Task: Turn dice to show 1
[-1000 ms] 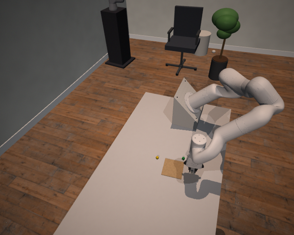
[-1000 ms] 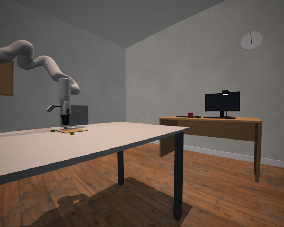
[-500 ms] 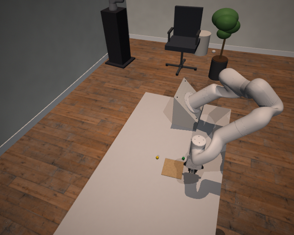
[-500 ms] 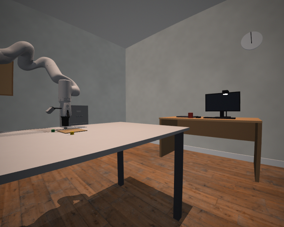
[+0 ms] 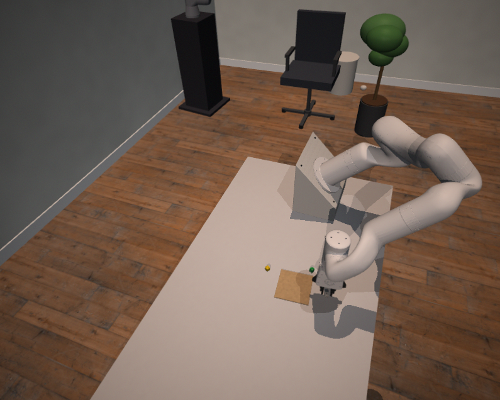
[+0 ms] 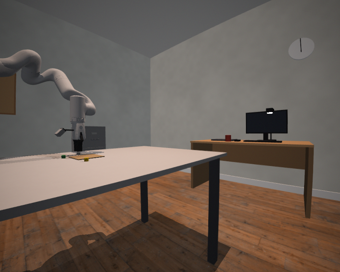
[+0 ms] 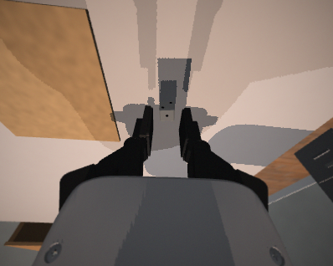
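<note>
The white die (image 7: 166, 118) (image 6: 78, 153) rests on the table beside the mat. In the wrist view its light face, which seems to be the top, shows one dark pip; its shaded side shows two. My gripper (image 5: 327, 293) (image 6: 78, 151) (image 7: 166, 118) is partly open, pointing down just above the die, with a finger toward each side and gaps between. The tan mat (image 5: 291, 287) (image 6: 90, 156) (image 7: 52, 63) lies flat. The green die (image 5: 311, 269) (image 6: 63, 156) is on the table near a mat corner. The yellow die (image 5: 267, 268) (image 6: 86, 159) is on the table by another corner; their pips are too small to read.
The white table (image 5: 224, 309) (image 6: 152, 161) carries the arm's angled base (image 5: 312, 194) behind the dice. The table's edge runs on the gripper's right in the top view. A desk (image 6: 252, 143) with a monitor stands apart in the exterior view.
</note>
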